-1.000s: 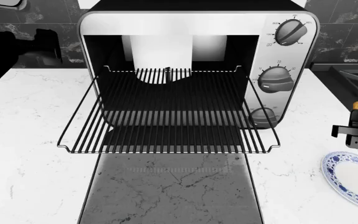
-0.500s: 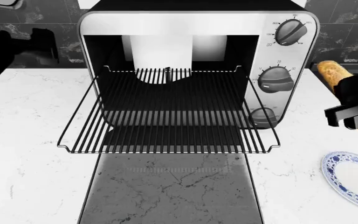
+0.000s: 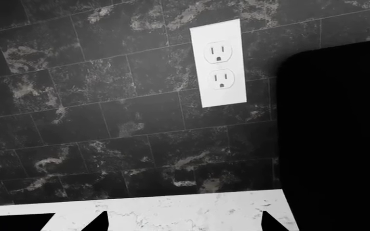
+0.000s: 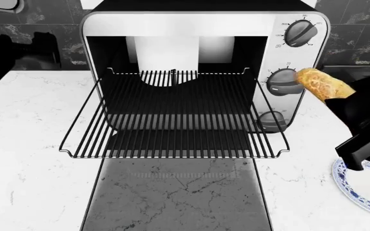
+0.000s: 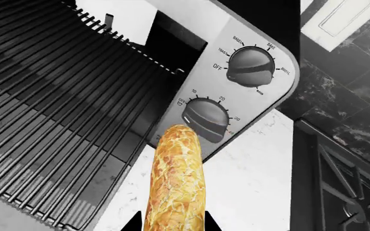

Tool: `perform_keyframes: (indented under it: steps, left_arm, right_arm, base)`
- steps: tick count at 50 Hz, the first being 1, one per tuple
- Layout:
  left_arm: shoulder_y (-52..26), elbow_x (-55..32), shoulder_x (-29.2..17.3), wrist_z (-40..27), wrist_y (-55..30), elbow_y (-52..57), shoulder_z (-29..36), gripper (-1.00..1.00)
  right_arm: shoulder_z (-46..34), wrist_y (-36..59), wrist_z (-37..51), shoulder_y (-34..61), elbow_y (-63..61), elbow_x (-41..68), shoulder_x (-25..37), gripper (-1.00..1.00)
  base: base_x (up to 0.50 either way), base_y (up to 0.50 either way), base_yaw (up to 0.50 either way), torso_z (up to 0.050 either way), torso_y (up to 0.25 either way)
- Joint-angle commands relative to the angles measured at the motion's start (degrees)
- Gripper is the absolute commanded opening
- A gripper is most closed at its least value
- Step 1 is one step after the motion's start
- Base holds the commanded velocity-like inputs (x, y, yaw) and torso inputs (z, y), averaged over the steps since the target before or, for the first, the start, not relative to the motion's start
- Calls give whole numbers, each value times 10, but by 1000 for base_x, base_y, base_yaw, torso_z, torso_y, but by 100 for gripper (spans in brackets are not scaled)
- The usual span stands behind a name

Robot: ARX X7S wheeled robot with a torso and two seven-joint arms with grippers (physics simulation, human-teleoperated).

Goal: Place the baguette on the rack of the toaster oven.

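Golden baguette in right gripper, beside toaster oven

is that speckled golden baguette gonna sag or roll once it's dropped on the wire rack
The speckled golden-brown baguette juts straight from the right gripper without drooping, so it is probably stiff. Its rounded body might roll, though the black wire rack has bars and a raised rim that would likely check it.

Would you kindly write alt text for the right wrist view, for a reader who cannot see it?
A golden-brown baguette, held by the right gripper, points toward the silver toaster oven, its tip just in front of the middle knob. The black wire rack is pulled out beside it, bare. A white marble counter lies beneath.
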Motion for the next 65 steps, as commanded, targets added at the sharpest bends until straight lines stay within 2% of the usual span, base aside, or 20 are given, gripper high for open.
perform_keyframes:
  steps: [1,10,17,22,32,37,42,47,65]
  left_arm:
    - [6,-6,6,10,9,-1,-8,100]
    - [17,-8,4,7,11,5,-14,100]
    - [16,-12,0,6,3,14,-16,100]
    - [15,-13,1,4,0,15,-17,100]
    - [24,-18,-2,3,1,21,-26,100]
    - [22,-17,-7,3,1,16,-26,100]
    - [22,-18,-4,1,0,20,-26,100]
    - [28,-21,-6,1,-2,28,-28,100]
    - [47,-19,-5,1,16,15,-28,100]
  right_arm:
    - [0,-18,-36,4,-29,-16,-33,-100]
    - [23,-22,-58,14,-21,-22,-54,-100]
    - [34,-5,-84,-22,11,-57,-91,-100]
    - [72,28,-120,-56,103,-126,-164,-100]
    - [123,65,-181,-92,202,-234,-242,-100]
    - [116,68,-243,-91,225,-294,-268,-100]
    - [114,67,-356,-95,252,-407,-301,-100]
    - [96,62,-402,-91,253,-435,-311,-100]
    - [75,31,-435,-107,237,-455,-313,-100]
  base:
    - [0,0,0,0,0]
    - [0,0,0,0,0]
    - [0,0,0,0,0]
    - [0,0,0,0,0]
    - [0,0,0,0,0]
    - [0,0,0,0,0]
    - [0,0,0,0,0]
    - [0,0,0,0,0]
    - [0,0,0,0,1]
